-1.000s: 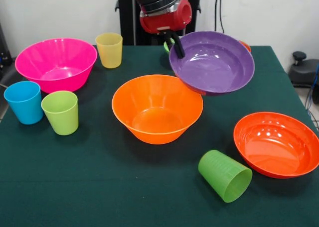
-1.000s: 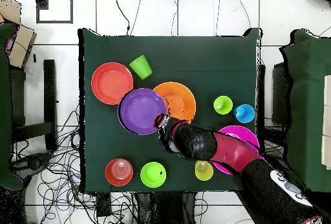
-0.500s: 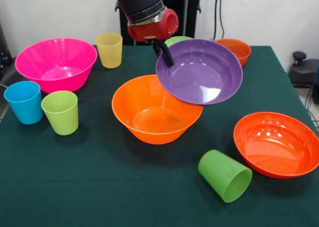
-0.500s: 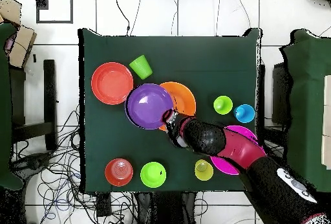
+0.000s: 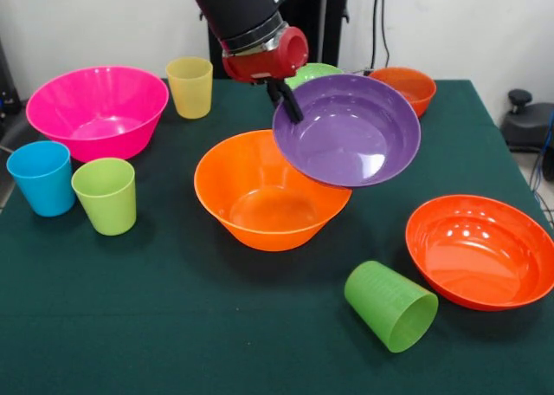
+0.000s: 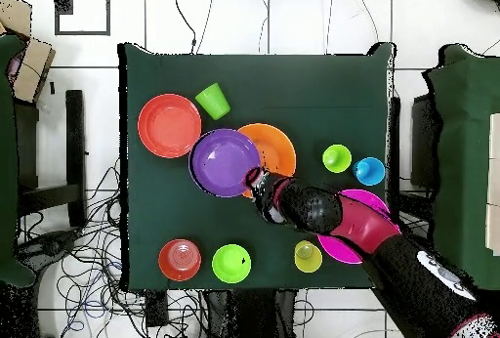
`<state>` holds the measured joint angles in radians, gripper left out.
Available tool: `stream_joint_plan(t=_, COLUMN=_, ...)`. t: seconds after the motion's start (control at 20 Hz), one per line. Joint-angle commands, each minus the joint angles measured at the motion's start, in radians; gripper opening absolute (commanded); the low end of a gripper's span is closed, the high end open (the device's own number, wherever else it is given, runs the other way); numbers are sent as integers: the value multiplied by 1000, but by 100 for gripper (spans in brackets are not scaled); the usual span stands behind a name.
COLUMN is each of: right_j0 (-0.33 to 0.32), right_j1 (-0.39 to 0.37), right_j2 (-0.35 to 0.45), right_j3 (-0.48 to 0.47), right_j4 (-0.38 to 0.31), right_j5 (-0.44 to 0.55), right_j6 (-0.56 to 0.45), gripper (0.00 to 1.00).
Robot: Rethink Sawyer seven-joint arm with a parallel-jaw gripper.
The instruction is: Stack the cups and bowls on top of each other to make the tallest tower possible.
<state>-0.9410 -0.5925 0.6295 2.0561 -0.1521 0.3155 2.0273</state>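
Observation:
My gripper (image 5: 287,100) is shut on the left rim of the purple bowl (image 5: 351,131), which hangs tilted in the air. The bowl overlaps the right edge of the large orange bowl (image 5: 268,191) standing mid-table. From above, the purple bowl (image 6: 225,161) covers the left part of the orange bowl (image 6: 275,145), with the gripper (image 6: 256,178) at its rim. The pink bowl (image 5: 97,109), yellow cup (image 5: 190,86), blue cup (image 5: 41,177) and lime green cup (image 5: 106,194) stand on the left. A darker green cup (image 5: 391,305) lies on its side in front.
A shallow red-orange bowl (image 5: 480,249) sits at the right. Behind the held bowl stand a small green bowl (image 5: 312,70) and a small orange bowl (image 5: 407,83). The arm (image 6: 332,212) reaches in over the pink bowl (image 6: 356,241).
The arm has carried the purple bowl leftward in the front view, from beside the orange bowl to over its right edge. The small bowls behind it have come into sight.

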Motion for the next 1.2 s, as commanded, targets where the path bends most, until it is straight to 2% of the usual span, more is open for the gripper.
stream_joint_plan(t=0.05, right_j0=-46, right_j1=22, right_j2=53, right_j3=-110, right_j4=-69, right_j5=182, right_j6=-171, gripper=0)
stream_joint_plan(t=0.25, right_j0=-73, right_j1=10, right_j2=63, right_j3=-177, right_j4=-82, right_j5=300, right_j6=-226, gripper=0)
stream_joint_plan(t=0.45, right_j0=-96, right_j1=28, right_j2=83, right_j3=-204, right_j4=-105, right_j5=334, right_j6=-236, gripper=0)
stream_joint_plan(t=0.75, right_j0=-119, right_j1=49, right_j2=100, right_j3=-214, right_j4=-143, right_j5=335, right_j6=-220, gripper=0)
stream_joint_plan(t=1.2, right_j0=-113, right_j1=71, right_j2=104, right_j3=-224, right_j4=-186, right_j5=310, right_j6=-185, gripper=0)
